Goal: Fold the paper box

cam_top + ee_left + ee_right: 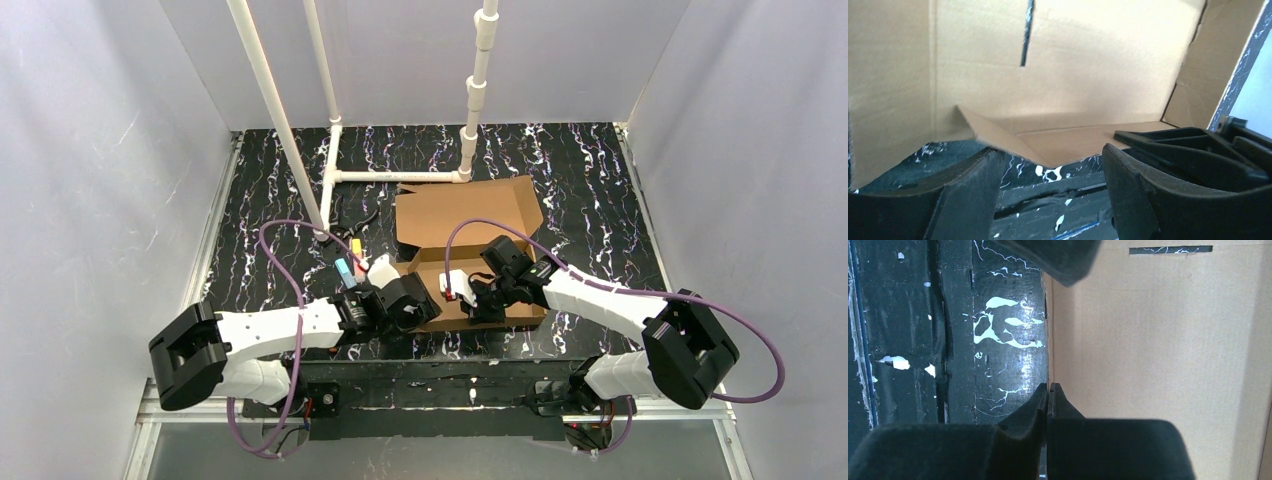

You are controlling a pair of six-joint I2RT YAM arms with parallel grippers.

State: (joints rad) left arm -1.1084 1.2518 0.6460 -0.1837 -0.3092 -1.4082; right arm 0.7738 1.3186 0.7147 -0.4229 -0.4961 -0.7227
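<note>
right gripper (pixel 1048 390) pinches paper box (pixel 465 207) edge; left gripper (pixel 1053 165) spread alongside

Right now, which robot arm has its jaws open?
The left gripper: its jaws stand wide apart, holding nothing. The right gripper has its jaws pinched shut on the edge of the cardboard box.

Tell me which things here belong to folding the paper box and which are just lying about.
For the job:
- paper box
- left gripper
- right gripper

Just lying about:
- white pipe frame
- small black item by the pipe, too small to identify
</note>
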